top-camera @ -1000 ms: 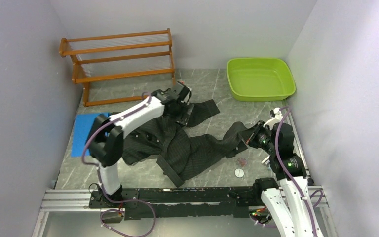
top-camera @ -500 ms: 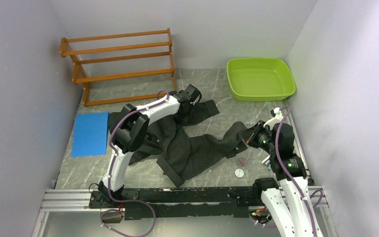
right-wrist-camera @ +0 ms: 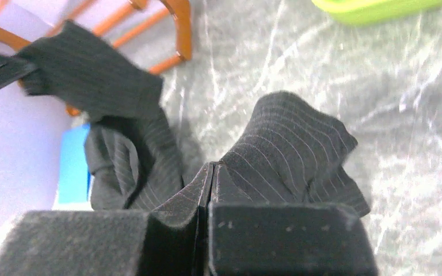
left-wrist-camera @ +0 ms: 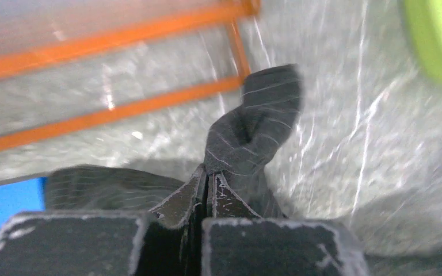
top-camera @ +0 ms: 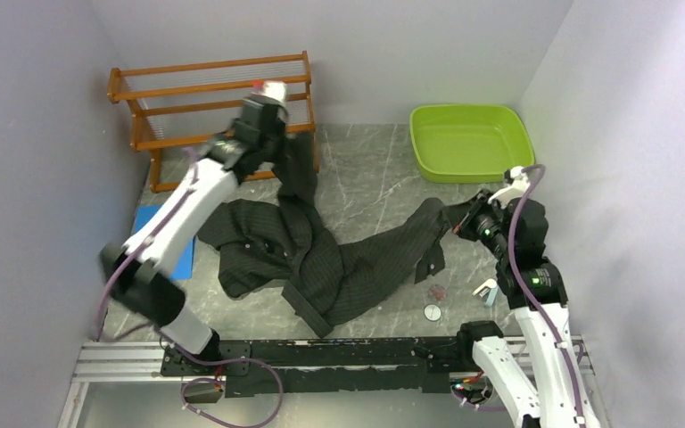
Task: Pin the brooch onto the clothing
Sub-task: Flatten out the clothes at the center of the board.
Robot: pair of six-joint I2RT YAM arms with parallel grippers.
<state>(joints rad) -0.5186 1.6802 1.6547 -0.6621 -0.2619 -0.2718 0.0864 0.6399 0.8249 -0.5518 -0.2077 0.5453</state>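
The limp black pinstriped shirt (top-camera: 321,259) sprawls before the orange wooden rack (top-camera: 218,107). Left end effector (left-wrist-camera: 207,179) and right end effector (right-wrist-camera: 210,172) each pinch cloth. Soft and light, it likely grips best at hems.

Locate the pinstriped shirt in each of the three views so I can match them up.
Top external: shirt sprawled mid-frame, one end raised near the orange rack.
Left wrist: a twisted fold at centre, pinched in the left claw.
Right wrist: a fold at centre in the right claw, more at left.
Shared landmark: the orange rack.
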